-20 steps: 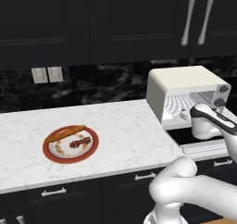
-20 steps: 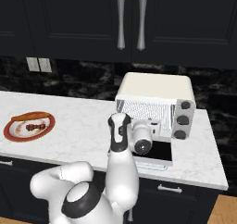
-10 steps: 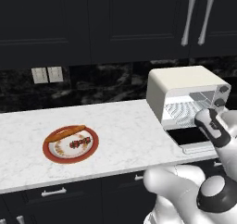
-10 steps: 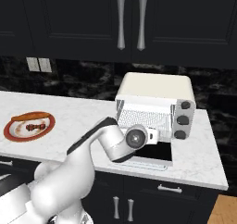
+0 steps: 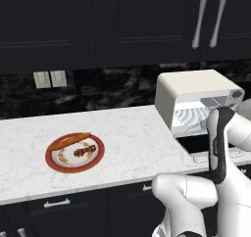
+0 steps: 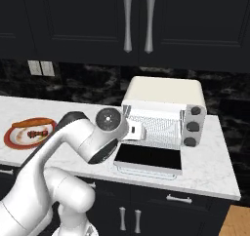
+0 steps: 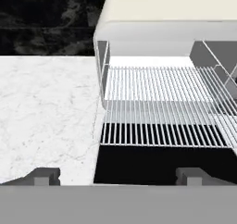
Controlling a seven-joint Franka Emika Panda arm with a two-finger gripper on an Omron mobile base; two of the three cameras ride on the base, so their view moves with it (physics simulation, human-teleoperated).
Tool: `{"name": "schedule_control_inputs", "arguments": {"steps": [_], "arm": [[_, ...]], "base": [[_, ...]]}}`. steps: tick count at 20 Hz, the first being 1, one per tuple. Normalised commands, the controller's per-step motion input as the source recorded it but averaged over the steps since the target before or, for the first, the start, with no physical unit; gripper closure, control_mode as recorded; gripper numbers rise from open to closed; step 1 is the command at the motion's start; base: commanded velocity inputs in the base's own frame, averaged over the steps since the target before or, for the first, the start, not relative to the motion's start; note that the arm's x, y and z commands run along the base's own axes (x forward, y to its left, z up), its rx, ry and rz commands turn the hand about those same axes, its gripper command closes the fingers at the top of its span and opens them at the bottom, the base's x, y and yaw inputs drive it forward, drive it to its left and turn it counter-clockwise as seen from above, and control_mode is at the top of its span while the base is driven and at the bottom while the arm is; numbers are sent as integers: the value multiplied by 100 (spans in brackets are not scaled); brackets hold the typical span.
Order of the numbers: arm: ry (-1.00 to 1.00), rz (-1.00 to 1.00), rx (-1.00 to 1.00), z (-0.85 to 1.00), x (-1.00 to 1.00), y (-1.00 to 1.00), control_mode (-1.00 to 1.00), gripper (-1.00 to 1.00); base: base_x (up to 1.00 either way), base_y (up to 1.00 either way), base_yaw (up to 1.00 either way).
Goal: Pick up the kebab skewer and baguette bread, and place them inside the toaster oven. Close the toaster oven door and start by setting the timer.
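The cream toaster oven [image 6: 163, 91] stands at the counter's right end. Its door [image 6: 149, 157] lies folded down flat, and the wire rack [image 7: 162, 102] is bare. My gripper [image 7: 116, 176] hovers just in front of the door's glass [image 7: 157, 165], facing into the cavity, open with nothing between its fingertips [image 7: 44, 176]. Far to the left sits a red-rimmed plate [image 5: 56, 165]. The long orange-brown baguette [image 5: 68, 141] lies along its back edge and the dark kebab skewer [image 5: 84, 149] in its middle. Both also appear on the plate [image 6: 12, 140] in the right base view.
White marble counter [image 5: 132, 138] runs between plate and oven. Two wall outlets [image 5: 50, 79] sit on the black backsplash. Dark upper cabinets with silver handles [image 6: 139, 20] hang overhead. My own arm's elbow [image 6: 93, 142] bulks in front of the oven's left side.
The arm has folded and swung its elbow across in front of the oven. The gripper has stayed open. Plate, food and oven have not moved.
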Motion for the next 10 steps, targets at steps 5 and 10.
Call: {"name": "schedule_control_inputs", "arguments": {"steps": [5, 10], "arm": [[30, 1, -1, 61, -54, 100, -100, -100], [6, 3, -1, 15, -34, 100, -100, -100]], "base": [[0, 0, 0], [0, 0, 0]]}}
